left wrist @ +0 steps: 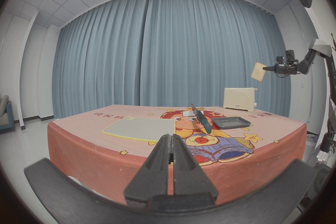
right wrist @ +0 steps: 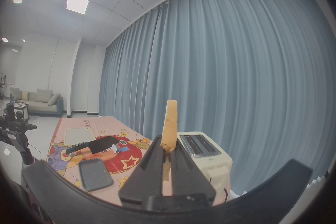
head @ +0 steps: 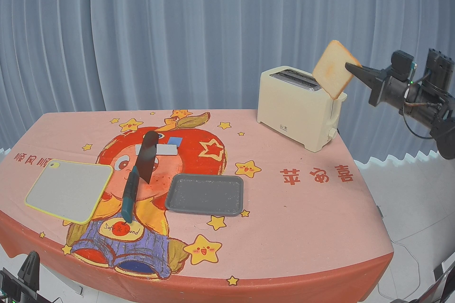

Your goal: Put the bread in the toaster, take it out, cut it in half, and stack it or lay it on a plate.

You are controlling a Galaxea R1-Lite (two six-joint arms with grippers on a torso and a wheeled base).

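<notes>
Read the table (head: 303,223) as a dial from the head view, with twelve at the curtain. The toaster (head: 296,107) stands at about two o'clock, close to the far right edge, its slots open to the top. The right gripper (head: 353,66) hangs above and just right of it, clenched on one corner of the bread (head: 333,68). The slice is on edge and tilted, in the air, clear of the toaster. Held thin side down like this it lines up with a slot, which suits going in or coming out; which of the two it is I cannot tell.

The gray plate (head: 204,194) lies near the dial's centre. The cutting board (head: 69,190) is at nine o'clock, near the left edge. Between them the knife (head: 132,185) rests with its blade raised on a small block (head: 163,147), probably so that the handle can be gripped from the near side.

The left gripper (left wrist: 171,136) waits beyond the near left edge, at about seven o'clock, its fingers pressed together on nothing.

The plate and the knife lie between the toaster and the board, so the slice has no free path straight across low over the cloth. The toaster's top rim is one edge that it could catch.
</notes>
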